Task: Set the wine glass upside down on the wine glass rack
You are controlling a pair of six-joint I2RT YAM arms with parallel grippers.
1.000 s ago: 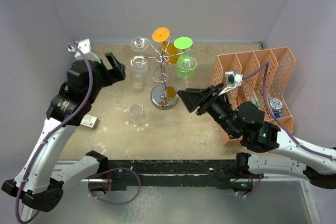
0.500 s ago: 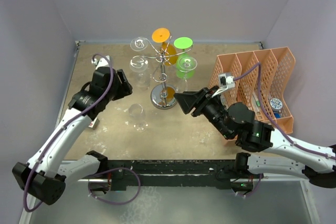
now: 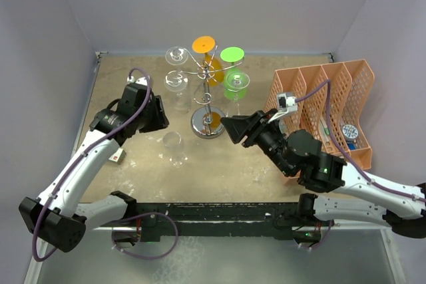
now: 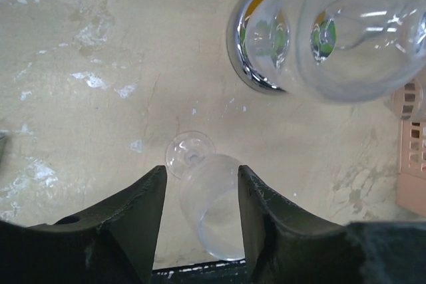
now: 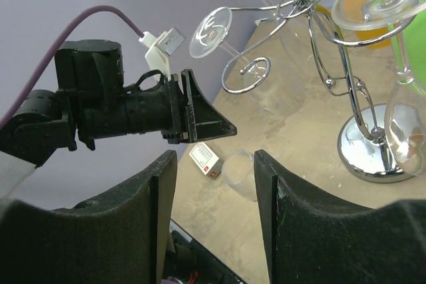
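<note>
A clear wine glass stands upright on the table, left of the rack. In the left wrist view it shows between my open fingers, its foot on the table below. My left gripper hovers just above and behind it, open and empty. The silver wire wine glass rack stands mid-table on a round chrome base. It holds clear, orange and green glasses upside down. My right gripper is open and empty, just right of the base, facing the glass.
An orange lattice organiser stands at the right. A small white box lies left of the glass. A hanging clear glass is close to the left wrist camera. Purple walls enclose the table on three sides.
My left arm has swung from the back left corner in toward the standing glass and come lower over it. My right gripper has barely moved.
</note>
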